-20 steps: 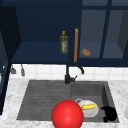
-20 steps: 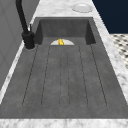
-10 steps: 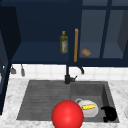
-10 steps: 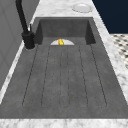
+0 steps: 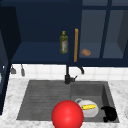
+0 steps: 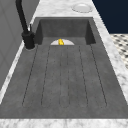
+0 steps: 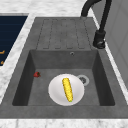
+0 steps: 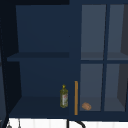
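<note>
A black hand, my right hand [image 5: 110, 113], hangs at the front right corner of the sink basin [image 5: 100, 87], just right of a white plate [image 5: 91, 112]. On the plate lies a yellow corn cob [image 5: 89, 107]. The plate [image 7: 58, 93] and corn cob [image 7: 67, 89] rest on the basin floor beside the drain [image 7: 83, 80]. From the left, the plate [image 6: 67, 42] and corn cob [image 6: 60, 41] peek over the basin's near wall. A large red ball [image 5: 67, 115] sits at the front edge, left of the plate.
A black faucet [image 5: 67, 77] stands behind the sink, with a ribbed drainboard [image 6: 65, 75] to the left. The open wall cabinet holds an oil bottle [image 8: 64, 96] and a brown bread roll [image 8: 86, 106]; its door has an orange handle [image 8: 76, 97]. A small red thing [image 7: 37, 74] lies in the basin.
</note>
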Motion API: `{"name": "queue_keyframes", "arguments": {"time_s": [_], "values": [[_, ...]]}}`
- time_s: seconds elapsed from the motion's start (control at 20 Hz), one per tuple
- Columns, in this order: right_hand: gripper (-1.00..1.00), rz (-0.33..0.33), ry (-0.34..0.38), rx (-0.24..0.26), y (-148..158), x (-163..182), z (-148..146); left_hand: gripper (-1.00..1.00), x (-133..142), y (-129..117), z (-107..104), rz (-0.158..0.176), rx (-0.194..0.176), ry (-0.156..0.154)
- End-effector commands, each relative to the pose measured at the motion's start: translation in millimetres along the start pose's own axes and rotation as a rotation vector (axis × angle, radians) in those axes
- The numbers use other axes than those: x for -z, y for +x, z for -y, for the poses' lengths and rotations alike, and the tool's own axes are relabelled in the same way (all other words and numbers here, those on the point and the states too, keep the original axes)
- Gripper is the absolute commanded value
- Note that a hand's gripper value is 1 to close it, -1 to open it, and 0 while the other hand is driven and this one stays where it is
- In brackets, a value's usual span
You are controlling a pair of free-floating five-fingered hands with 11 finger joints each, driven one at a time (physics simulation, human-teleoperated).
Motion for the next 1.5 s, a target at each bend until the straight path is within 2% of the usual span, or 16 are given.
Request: {"name": "queue_keyframes", "arguments": {"time_s": [0.0, 0.1, 0.2, 0.4, 0.6, 0.8, 1.0, 1.45], "values": [[0.00, 0.000, 0.000, 0.000, 0.0, 0.0, 0.0, -1.00, 16.5, 14.7, 18.9, -0.022, -0.071, 0.049], [0.00, 0.000, 0.000, 0.000, 0.0, 0.0, 0.0, -1.00, 28.8, 30.2, 29.3, -0.019, -0.043, 0.023], [0.00, 0.000, 0.000, 0.000, 0.0, 0.0, 0.0, -1.00, 38.6, 42.0, 38.5, -0.023, -0.039, 0.019], [0.00, 0.000, 0.000, 0.000, 0.0, 0.0, 0.0, -1.00, 58.3, 63.1, 53.7, -0.041, -0.033, 0.033], [0.00, 0.000, 0.000, 0.000, 0.0, 0.0, 0.0, -1.00, 78.8, 84.3, 69.6, -0.054, -0.017, 0.032], [0.00, 0.000, 0.000, 0.000, 0.0, 0.0, 0.0, -1.00, 92.6, 106.7, 78.0, -0.067, -0.011, 0.045], [0.00, 0.000, 0.000, 0.000, 0.0, 0.0, 0.0, -1.00, 96.6, 106.2, 83.0, -0.094, -0.098, 0.087], [0.00, 0.000, 0.000, 0.000, 0.0, 0.0, 0.0, -1.00, 100.8, 107.9, 90.7, -0.089, -0.191, 0.091]]}}
